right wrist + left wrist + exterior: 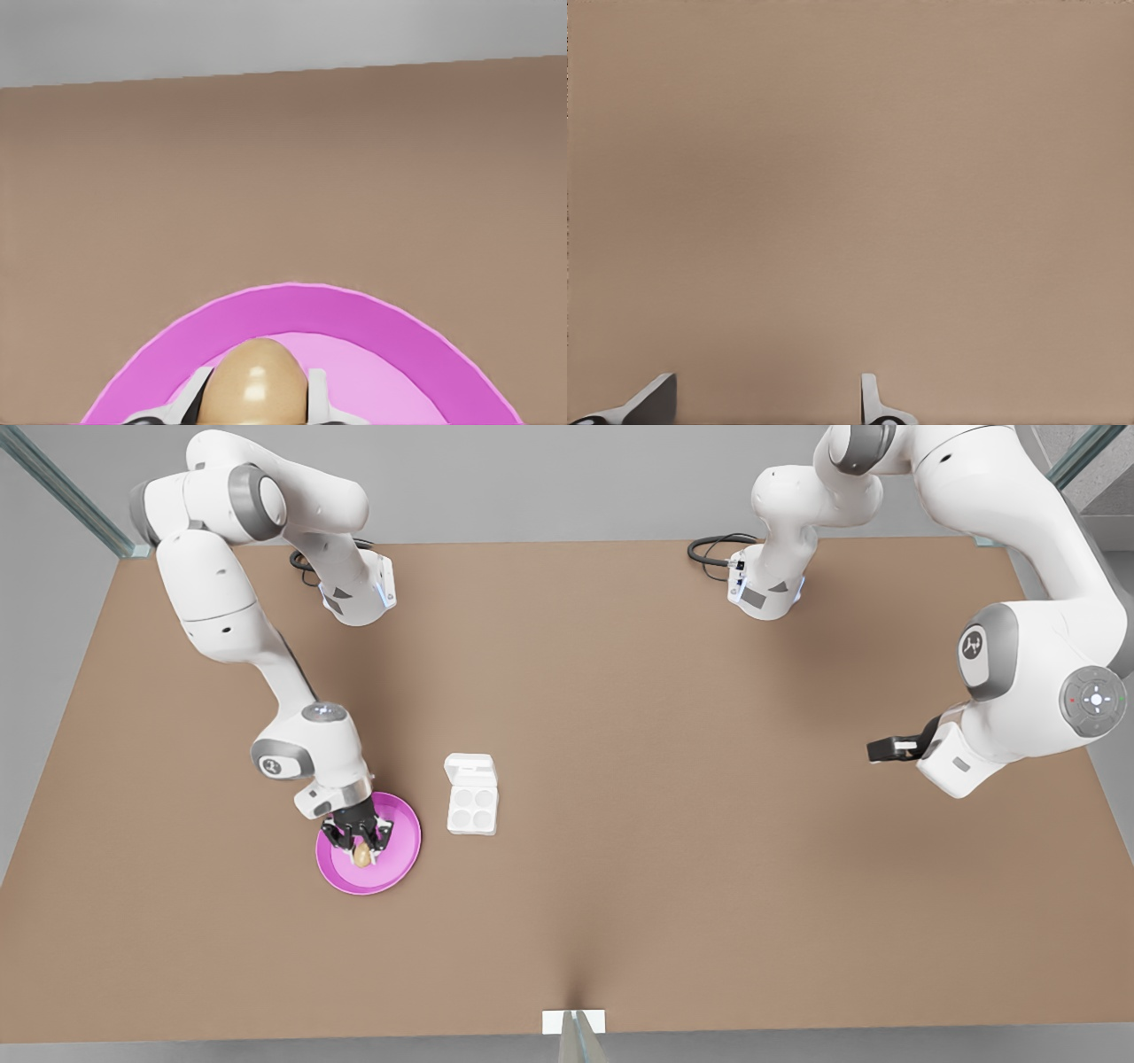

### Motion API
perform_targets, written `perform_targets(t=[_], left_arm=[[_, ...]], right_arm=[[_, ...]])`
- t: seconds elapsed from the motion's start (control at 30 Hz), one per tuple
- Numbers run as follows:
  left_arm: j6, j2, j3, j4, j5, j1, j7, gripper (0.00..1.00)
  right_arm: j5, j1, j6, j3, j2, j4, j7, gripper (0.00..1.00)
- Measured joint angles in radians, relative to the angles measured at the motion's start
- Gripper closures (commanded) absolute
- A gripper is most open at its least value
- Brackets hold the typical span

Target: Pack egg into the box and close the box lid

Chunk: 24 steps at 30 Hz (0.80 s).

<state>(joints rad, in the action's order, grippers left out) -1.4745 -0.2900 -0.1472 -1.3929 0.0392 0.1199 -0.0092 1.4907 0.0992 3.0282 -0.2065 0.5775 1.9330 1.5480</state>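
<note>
The tan egg (362,856) (255,381) rests on the round pink plate (400,861) (354,310) at the front view's left. My right gripper (361,843) (257,403) reaches down over the plate, its fingers (317,394) pressed against both sides of the egg. The white box (472,809) stands just right of the plate with four bare cups. Its lid (469,768) is folded open on the far side. My left gripper (886,748) (764,403) waits far off at the front view's right, open above bare table.
The brown table (673,779) stretches wide between the box and the left arm. Both arm bases (766,584) with black cables stand along the far edge. A small white marker (573,1021) sits at the near edge.
</note>
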Motion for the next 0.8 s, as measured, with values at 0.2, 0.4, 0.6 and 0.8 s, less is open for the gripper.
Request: perform_targets(t=[0.2,0.4,0.6,0.8], left_arm=[[0.0,-0.008,-0.005,0.0,-0.003,0.0,0.0,0.0],[0.0,-0.027,-0.005,0.002,-0.013,0.0,-0.002,0.0],[0.0,-0.032,-0.006,0.002,-0.017,0.0,-0.012,0.0],[0.0,-0.035,-0.006,0.002,-0.027,0.0,-0.013,0.0]], right_arm=[[-0.713,-0.008,-0.473,-0.292,0.011,-0.176,-0.474,0.5],[-0.909,-0.07,-0.51,-0.411,0.116,-0.216,-0.476,0.5],[-0.937,0.04,-0.637,-0.502,0.103,-0.164,-0.547,0.5],[-0.976,0.028,-0.651,-0.506,0.112,-0.158,-0.516,0.0]])
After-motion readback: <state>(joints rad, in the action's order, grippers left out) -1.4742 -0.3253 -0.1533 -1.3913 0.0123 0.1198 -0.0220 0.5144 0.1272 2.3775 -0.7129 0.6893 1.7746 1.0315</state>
